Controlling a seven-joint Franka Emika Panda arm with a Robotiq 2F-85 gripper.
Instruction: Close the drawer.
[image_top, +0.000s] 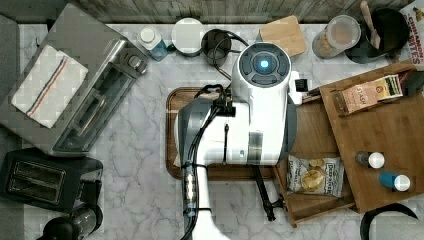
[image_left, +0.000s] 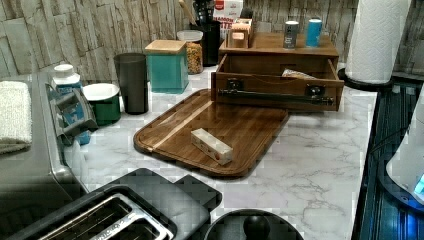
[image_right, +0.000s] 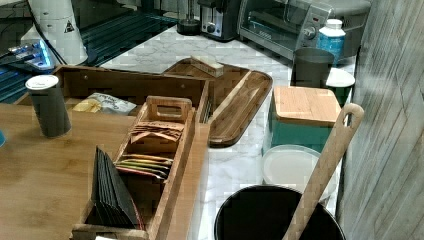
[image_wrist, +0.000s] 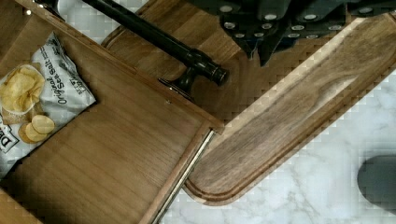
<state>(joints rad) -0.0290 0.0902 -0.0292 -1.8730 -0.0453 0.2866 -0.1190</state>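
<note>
In the left view, a black toaster (image_left: 115, 215) sits at the bottom. Past it, in the middle, a brown tray (image_left: 250, 125) lies on the marble surface (image_left: 320, 165) with a small white box (image_left: 211, 146) on it. Farther back, near the top middle, the drawer (image_left: 278, 82) is pulled out, and its front just touches the tray's far edge. A chip bag (image_wrist: 32, 98) lies inside the drawer. In the wrist view, the end effector (image_wrist: 261, 46) hangs at the top of the frame above the tray, near the drawer's black handle (image_wrist: 159, 39). It is almost pressed together.
</note>
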